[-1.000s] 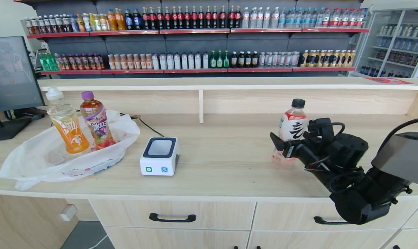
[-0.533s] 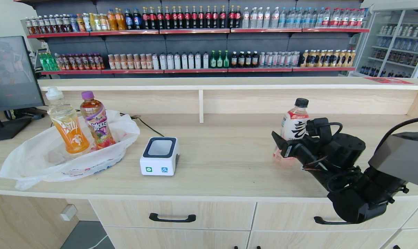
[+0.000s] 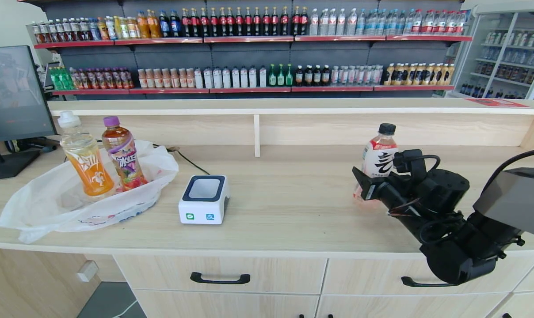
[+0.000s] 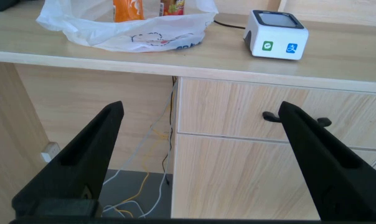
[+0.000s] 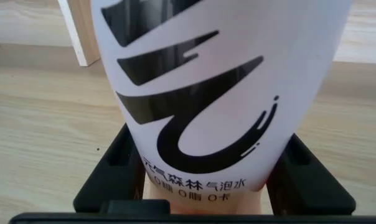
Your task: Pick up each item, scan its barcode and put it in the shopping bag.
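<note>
A pink drink bottle point(image 3: 379, 158) with a white label and a black cap stands upright at the right of the counter. My right gripper point(image 3: 368, 187) is shut on its lower body. In the right wrist view the bottle point(image 5: 213, 93) sits between the two black fingers point(image 5: 116, 165). Whether its base touches the counter I cannot tell. A white shopping bag point(image 3: 46, 210) lies at the left, holding an orange bottle point(image 3: 85, 159) and a purple-capped bottle point(image 3: 122, 154). The white barcode scanner point(image 3: 204, 198) sits mid-counter. My left gripper point(image 4: 200, 112) is held open at about counter height, facing the drawers.
A monitor point(image 3: 10, 95) stands at the far left behind the bag. A raised wooden ledge point(image 3: 293, 108) runs along the counter's back. A cable point(image 3: 192, 163) leads from the scanner toward the bag. Bare counter point(image 3: 289, 198) lies between scanner and pink bottle.
My right gripper and the pink bottle have shifted slightly to the right and a little upward. The bag, its bottles and the scanner have not moved.
</note>
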